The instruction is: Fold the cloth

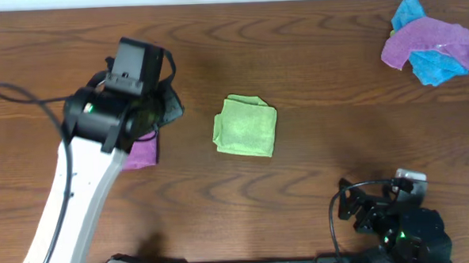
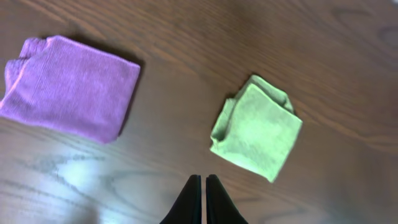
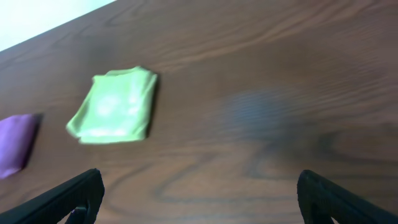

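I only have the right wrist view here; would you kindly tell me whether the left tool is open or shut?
Observer: Shut; the left tool has its fingers together, holding nothing.
Operator: Thank you. Where is that arm?
Observer: The left arm is left of the cloth, its wrist above a folded purple cloth.
Operator: Any other cloths around?
Observer: Yes, a pile of blue and purple cloths lies at the far right corner of the table.
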{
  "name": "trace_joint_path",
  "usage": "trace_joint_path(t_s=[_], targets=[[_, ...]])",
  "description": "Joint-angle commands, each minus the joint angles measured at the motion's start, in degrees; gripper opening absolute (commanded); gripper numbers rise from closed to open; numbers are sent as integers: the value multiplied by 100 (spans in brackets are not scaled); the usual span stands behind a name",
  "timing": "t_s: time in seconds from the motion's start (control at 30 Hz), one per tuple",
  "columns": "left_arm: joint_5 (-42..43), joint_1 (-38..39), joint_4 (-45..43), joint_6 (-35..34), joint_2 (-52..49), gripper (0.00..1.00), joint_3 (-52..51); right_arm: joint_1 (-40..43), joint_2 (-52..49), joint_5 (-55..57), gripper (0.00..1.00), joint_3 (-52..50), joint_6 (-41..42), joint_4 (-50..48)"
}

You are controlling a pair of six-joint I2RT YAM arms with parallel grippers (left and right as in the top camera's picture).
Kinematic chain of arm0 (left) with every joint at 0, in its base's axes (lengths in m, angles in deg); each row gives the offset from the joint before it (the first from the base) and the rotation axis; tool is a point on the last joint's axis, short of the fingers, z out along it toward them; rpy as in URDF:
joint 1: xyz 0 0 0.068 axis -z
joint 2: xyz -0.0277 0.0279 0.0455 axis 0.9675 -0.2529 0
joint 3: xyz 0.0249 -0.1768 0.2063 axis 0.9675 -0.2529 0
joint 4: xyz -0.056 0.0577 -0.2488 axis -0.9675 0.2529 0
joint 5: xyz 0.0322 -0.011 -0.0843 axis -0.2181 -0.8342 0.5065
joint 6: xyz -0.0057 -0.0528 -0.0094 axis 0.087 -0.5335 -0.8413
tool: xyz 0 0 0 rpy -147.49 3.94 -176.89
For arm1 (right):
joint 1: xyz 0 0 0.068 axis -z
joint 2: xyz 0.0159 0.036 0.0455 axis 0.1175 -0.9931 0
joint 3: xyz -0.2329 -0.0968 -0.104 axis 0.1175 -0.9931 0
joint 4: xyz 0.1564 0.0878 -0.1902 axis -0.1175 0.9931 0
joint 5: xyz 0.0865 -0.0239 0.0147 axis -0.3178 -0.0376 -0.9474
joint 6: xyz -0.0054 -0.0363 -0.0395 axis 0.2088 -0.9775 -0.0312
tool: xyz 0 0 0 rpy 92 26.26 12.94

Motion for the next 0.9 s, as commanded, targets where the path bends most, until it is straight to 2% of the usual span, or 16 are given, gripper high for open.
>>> trace_joint_path(t_s=[0.0, 0.2, 0.43, 0.57, 0.67, 0.87], targets=[[-107, 22, 90, -240, 378, 6, -203, 74, 37, 774, 99, -35, 138, 22], [94, 22, -365, -949, 1510, 6, -1641, 74, 37, 809, 99, -35, 138, 20], [938, 22, -1882, -1910, 2767, 11, -3829, 74, 37, 807, 99, -35, 138, 20], [1589, 24, -3220, -2542, 3042, 13, -5064, 74, 37, 804, 99, -35, 138, 20], [1932, 26, -4426, -2953, 2994, 22, -5866, 74, 37, 804, 99, -35, 138, 22], [1856, 225, -6373, -3794, 2524, 46, -6900, 74, 37, 804, 99, -35, 138, 17]])
